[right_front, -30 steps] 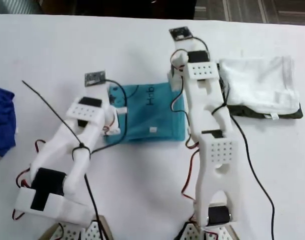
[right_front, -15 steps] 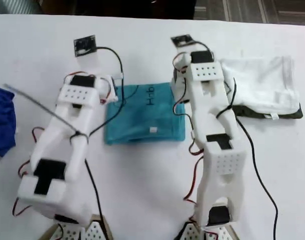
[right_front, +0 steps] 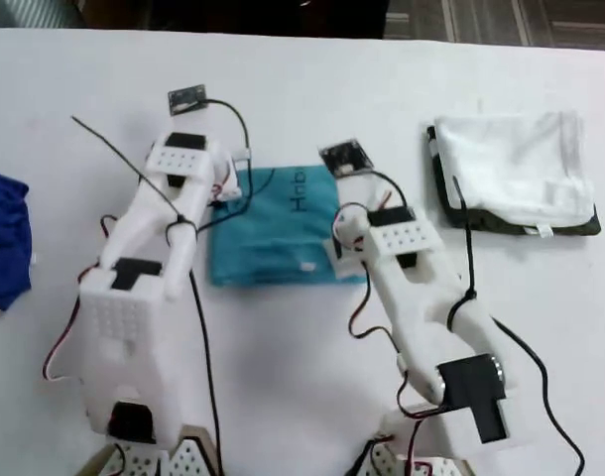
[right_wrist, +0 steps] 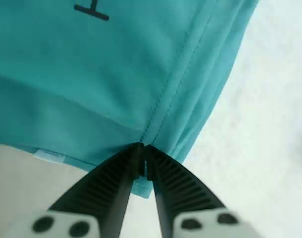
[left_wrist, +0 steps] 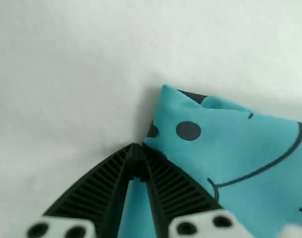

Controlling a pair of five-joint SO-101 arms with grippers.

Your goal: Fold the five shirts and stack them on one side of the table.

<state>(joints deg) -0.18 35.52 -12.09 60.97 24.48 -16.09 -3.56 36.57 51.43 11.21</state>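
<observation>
A teal shirt with dark print lies folded into a rectangle at the middle of the white table. My left gripper sits at its far left corner; in the left wrist view the gripper is shut, its tips pinching the edge of the teal shirt. My right gripper is at the near right corner. The right wrist view shows the gripper shut on the hem of the teal shirt. A folded white shirt rests on a dark folded shirt at the right.
A crumpled dark blue shirt lies at the table's left edge. Black cables trail from both arms across the table. Bare white table stretches along the far side and in front of the teal shirt.
The left arm swung in and its gripper came down at the teal shirt's far left corner. The right arm drew back from the far right corner to the near right corner.
</observation>
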